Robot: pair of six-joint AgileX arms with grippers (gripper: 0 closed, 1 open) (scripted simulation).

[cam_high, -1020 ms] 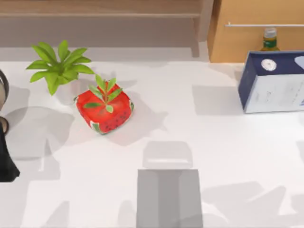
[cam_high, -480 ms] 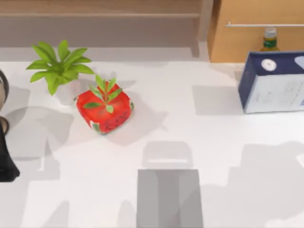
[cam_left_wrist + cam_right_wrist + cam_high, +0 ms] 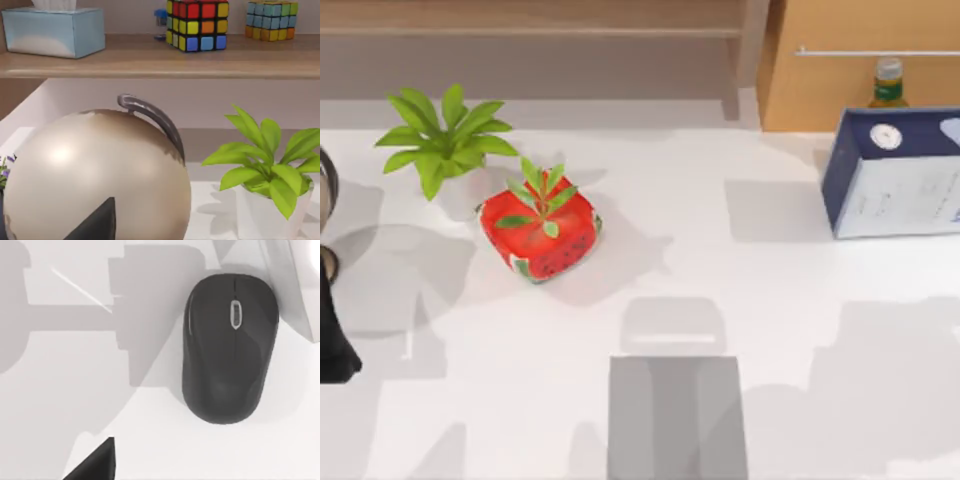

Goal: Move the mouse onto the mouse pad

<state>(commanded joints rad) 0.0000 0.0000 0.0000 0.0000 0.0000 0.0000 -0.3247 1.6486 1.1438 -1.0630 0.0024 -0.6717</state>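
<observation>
The mouse [image 3: 229,347] is black with a grey scroll wheel and lies flat on the white tabletop, seen from straight above in the right wrist view. My right gripper hovers over the table beside it, a dark part of it [image 3: 95,465] showing at the picture's edge, apart from the mouse. The mouse pad [image 3: 677,420] is a plain mid-grey rectangle at the front middle of the table with nothing on it. My left arm [image 3: 335,345] stays parked at the table's left edge, facing a round beige pot [image 3: 100,175] with a dark handle.
A red watermelon-patterned pot [image 3: 540,232] and a green plant [image 3: 445,140] stand at the back left. A dark blue box [image 3: 895,170] and a green bottle [image 3: 887,82] stand at the back right. A white object's edge [image 3: 300,280] lies close beside the mouse.
The broad shadow over the table's front right has grown and spread toward the middle. The pots, the box and the left arm have not moved.
</observation>
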